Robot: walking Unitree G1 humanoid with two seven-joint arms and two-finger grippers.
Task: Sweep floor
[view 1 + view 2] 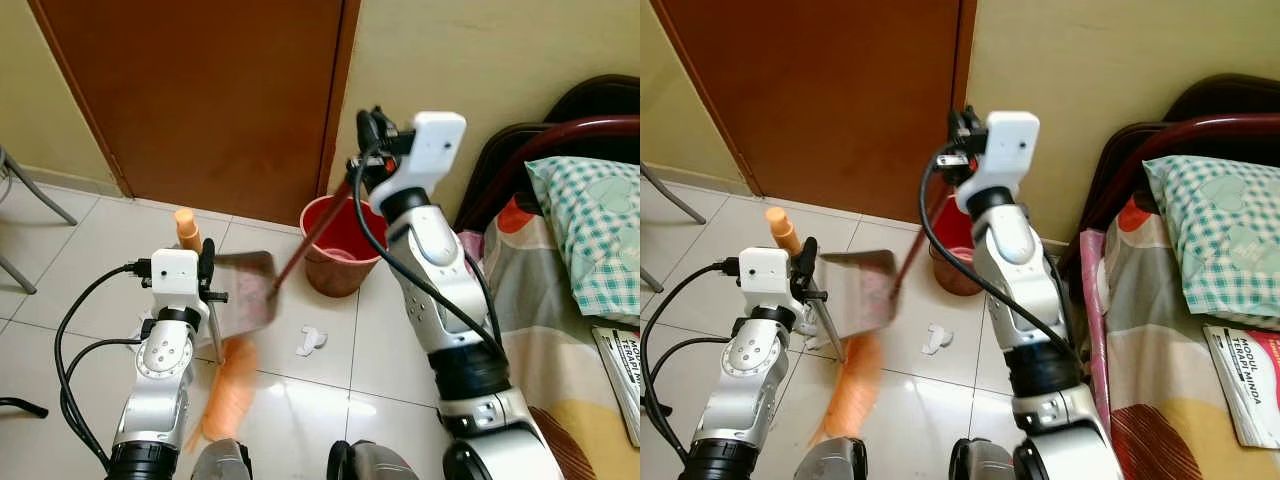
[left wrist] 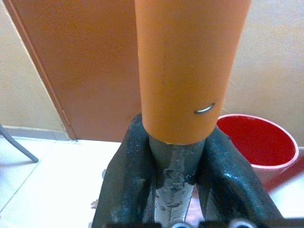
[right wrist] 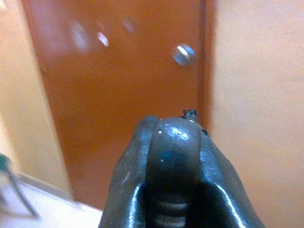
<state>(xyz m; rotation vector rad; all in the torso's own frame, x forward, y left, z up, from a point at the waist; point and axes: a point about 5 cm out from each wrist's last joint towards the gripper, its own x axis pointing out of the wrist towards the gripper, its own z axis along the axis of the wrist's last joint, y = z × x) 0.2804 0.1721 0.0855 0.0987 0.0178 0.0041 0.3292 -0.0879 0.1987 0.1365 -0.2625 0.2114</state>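
We judge sweeping unfinished: by the red bin (image 1: 335, 245), our right gripper (image 1: 366, 165) clamps the dustpan handle (image 1: 310, 235), left gripper (image 1: 207, 270) clamps the orange-handled broom (image 1: 250, 288), and crumpled paper (image 1: 311, 341) remains on the floor (image 1: 300, 400).

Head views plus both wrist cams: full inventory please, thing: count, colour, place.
Plastic bucket: 1, red, on the floor by the wall beside the door.
Wooden door: 1, brown, shut, behind the bucket.
Broom with orange bristles: 1, orange, blurred, on the tiles by the left arm; orange handle sleeve above the left fingers.
Dark red long handle: 1, slanting from the right gripper toward the floor.
Crumpled paper scrap: 1, white, on the tiles before the bucket.
Checked pillow: 1, green-white, on the bed at right.
Book: 1, white-red, on the bed.
Left gripper: shut on the broom.
Right gripper: raised near the wall, shut on the long handle.
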